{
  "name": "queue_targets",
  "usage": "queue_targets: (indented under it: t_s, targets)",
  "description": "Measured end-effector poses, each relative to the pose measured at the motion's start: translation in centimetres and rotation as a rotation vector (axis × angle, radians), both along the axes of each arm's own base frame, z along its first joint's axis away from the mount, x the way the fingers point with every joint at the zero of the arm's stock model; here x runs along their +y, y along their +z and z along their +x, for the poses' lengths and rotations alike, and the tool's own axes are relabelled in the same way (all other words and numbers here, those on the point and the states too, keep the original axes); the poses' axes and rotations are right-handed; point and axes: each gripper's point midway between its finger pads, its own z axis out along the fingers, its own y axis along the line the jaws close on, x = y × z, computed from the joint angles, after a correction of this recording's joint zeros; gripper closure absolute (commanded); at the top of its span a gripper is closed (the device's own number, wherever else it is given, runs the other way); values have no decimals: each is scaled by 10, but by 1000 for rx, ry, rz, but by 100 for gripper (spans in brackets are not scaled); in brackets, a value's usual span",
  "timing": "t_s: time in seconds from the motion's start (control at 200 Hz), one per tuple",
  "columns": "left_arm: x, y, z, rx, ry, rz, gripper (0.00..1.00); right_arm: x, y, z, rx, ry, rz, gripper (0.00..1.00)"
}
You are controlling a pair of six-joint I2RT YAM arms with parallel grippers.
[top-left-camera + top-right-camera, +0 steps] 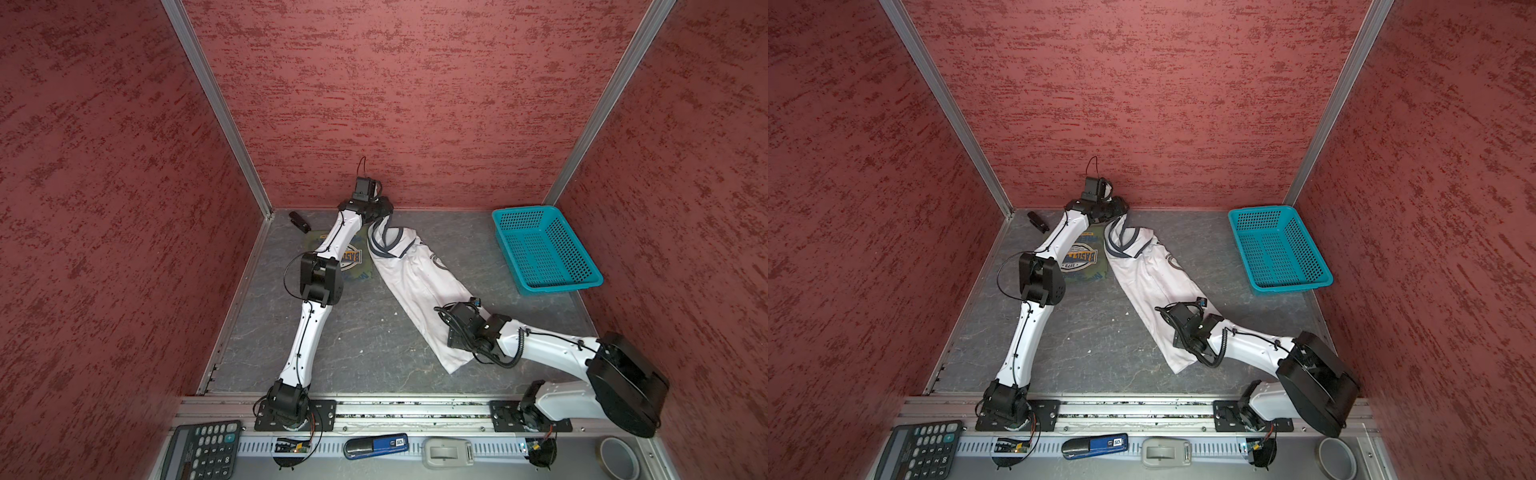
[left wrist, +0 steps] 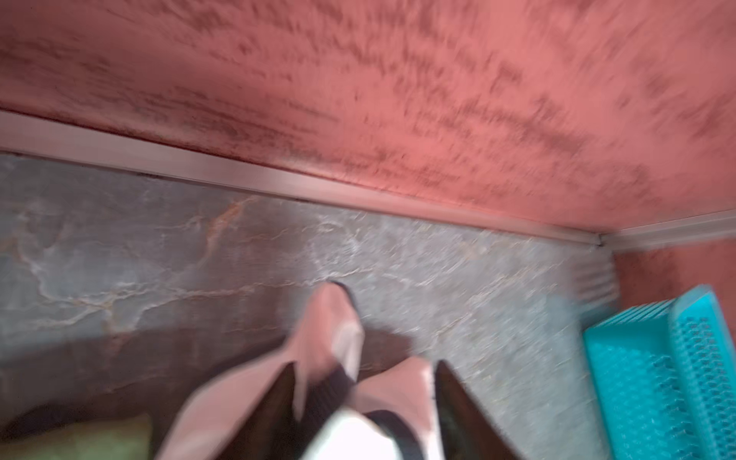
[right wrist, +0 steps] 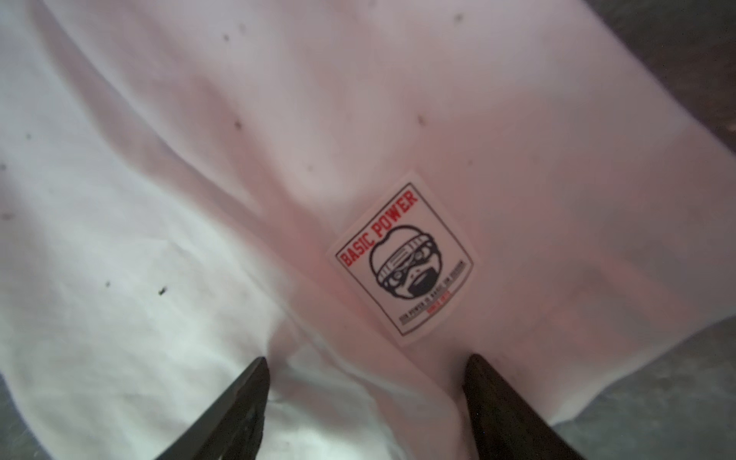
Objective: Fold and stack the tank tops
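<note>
L end effector point(image 2: 366, 364) is straddling strap of white tank top point(image 1: 411, 282), released. R end effector point(image 3: 368, 358) is hanging unclenched near its hem.

Left top point(image 1: 353, 261) at back left of table point(image 1: 365, 336), partly under left arm point(image 1: 334, 239). Right top point(image 1: 411, 278) just beside it on the right, running diagonally from back centre toward front right. Basket point(image 1: 561, 285) in back right corner, apart from both.

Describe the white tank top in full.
The white cloth tank top, grey-trimmed at neck and armholes, lies as a long diagonal strip on the grey marbled tabletop, neck toward the back wall. A printed label sits near its hem. The left gripper is open around a strap, the right gripper open over that end.
</note>
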Motion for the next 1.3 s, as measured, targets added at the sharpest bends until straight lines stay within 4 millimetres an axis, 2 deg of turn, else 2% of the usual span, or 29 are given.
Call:
queue_targets:
  t_s: [0.085,0.155,0.22,0.301,0.396,0.486,0.591,0.701,0.771,0.877,1.017,1.157,1.302]
  targets:
    - [5,17,-11,12,27,36,12,17,2,-14,20,55,32,22]
    - [12,35,-25,24,45,78,10,27,6,-23,50,86,54,20]
    - [17,56,-45,37,56,108,9,29,14,-23,52,96,53,19]
    - [19,77,-81,58,55,137,8,28,33,-7,16,84,69,19]
    - [14,80,-139,94,36,148,9,14,51,29,-47,24,90,19]
    - [1,60,-200,134,-3,132,10,-6,53,57,-77,-25,78,19]
    - [-20,10,-263,230,-65,130,14,-20,39,78,-63,-42,44,21]
    - [-40,-47,-310,344,-119,136,15,-22,17,84,-18,-15,17,23]
    - [-46,-72,-331,399,-137,147,18,-21,7,83,9,3,6,26]
    - [-57,-92,-341,424,-156,144,19,-18,3,81,13,20,13,28]
    - [-69,-101,-333,407,-166,130,19,-7,3,68,-14,51,44,31]
    - [-70,-105,-324,390,-177,143,20,25,4,39,-30,128,96,33]
    - [-57,-104,-313,367,-173,169,19,63,7,3,-12,205,174,33]
